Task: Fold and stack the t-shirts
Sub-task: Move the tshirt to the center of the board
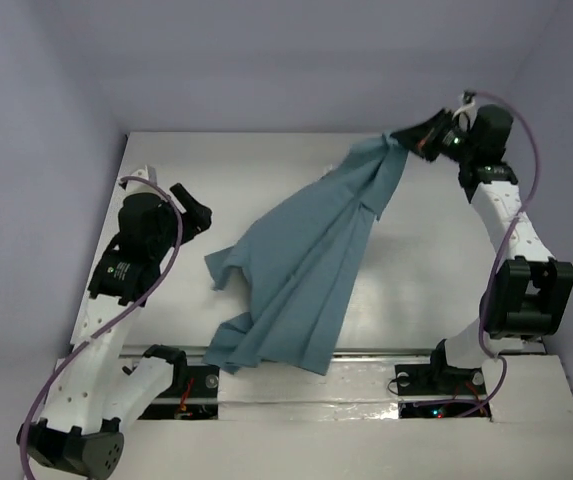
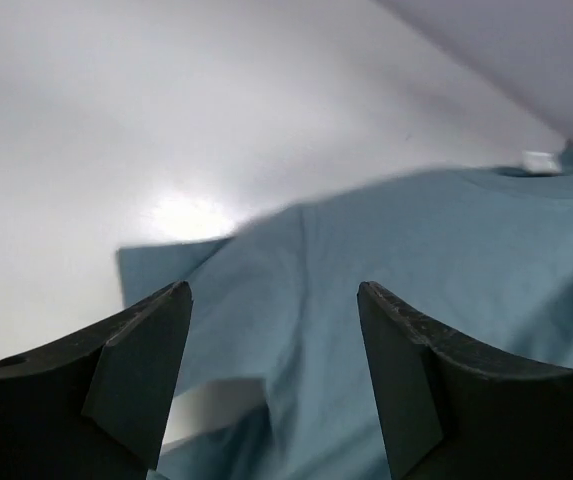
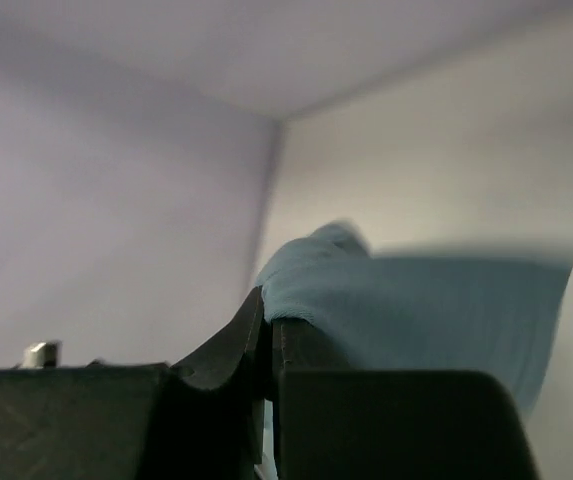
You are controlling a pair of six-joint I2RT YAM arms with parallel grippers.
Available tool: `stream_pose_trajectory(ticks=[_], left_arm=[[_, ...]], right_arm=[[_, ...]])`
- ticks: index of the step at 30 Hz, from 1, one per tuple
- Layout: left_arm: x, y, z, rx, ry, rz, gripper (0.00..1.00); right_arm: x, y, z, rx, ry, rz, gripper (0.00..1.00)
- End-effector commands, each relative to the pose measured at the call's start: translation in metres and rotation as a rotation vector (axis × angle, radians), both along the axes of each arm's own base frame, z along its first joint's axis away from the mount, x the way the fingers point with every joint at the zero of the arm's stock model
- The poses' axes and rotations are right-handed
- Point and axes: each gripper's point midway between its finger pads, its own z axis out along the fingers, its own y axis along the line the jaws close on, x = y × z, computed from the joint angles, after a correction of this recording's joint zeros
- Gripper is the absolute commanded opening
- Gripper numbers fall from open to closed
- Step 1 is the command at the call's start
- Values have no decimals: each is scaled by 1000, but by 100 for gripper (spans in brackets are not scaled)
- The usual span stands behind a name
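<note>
Top external view: one teal-blue t-shirt (image 1: 306, 270) runs diagonally across the white bench (image 1: 426, 260), from the far right corner down toward the near left. The right hand (image 1: 413, 138) is clenched on one end of the cloth and holds that end raised above the far right of the bench. The rest hangs and trails away from it, and the lower part lies rumpled on the surface as far as the near edge. This hold appears intended to draw the garment out lengthwise so that it can be laid flat for folding. The left hand (image 1: 200, 212) is released, with nothing between its jaws. It sits just beside the left edge of the cloth without touching it, probably placed to take a second grip point. Left wrist view: the two dark fingers (image 2: 141, 365) stand well apart with only air between them. The t-shirt lies beyond them on the bench, one flat corner pointing left. Right wrist view: the fingers (image 3: 228, 352) are pressed together, and a bunched fold of teal cloth is pinched at their tips and spreads away to the right. Which part of the garment is gripped cannot be told. Containers: no box, bin or tray shows in any view, and no folded stack is present. Folding is judged not yet begun.
</note>
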Motion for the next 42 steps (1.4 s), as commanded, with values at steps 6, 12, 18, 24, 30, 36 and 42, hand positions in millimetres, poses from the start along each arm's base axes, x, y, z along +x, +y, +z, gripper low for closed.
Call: stream_pose_trajectory(ticks=[6,12,18,24,30,36,42], left_arm=[[-12,-46,-140,103,357,-186,65],[-39,-96,-201,171,501,-350,70],[-42,-123,-251,180,587,-431,61],[-5,-157,-266,255,579,-472,0],[162,-104,-243,400,470,-170,0],[325,-113,-151,350,236,-46,0],[316,-104,-120,268,193,-46,60]], right_arm=[[12,-46,-174,-230,344,-258,0],[-6,-60,-176,-312,342,-328,0],[-23,-65,-175,-331,346,-362,0],[-42,-67,-185,-353,381,-376,0],[-77,-65,-200,-344,460,-381,0],[-116,-69,-224,-380,559,-402,0],[-129,-88,-248,-447,648,-493,0]])
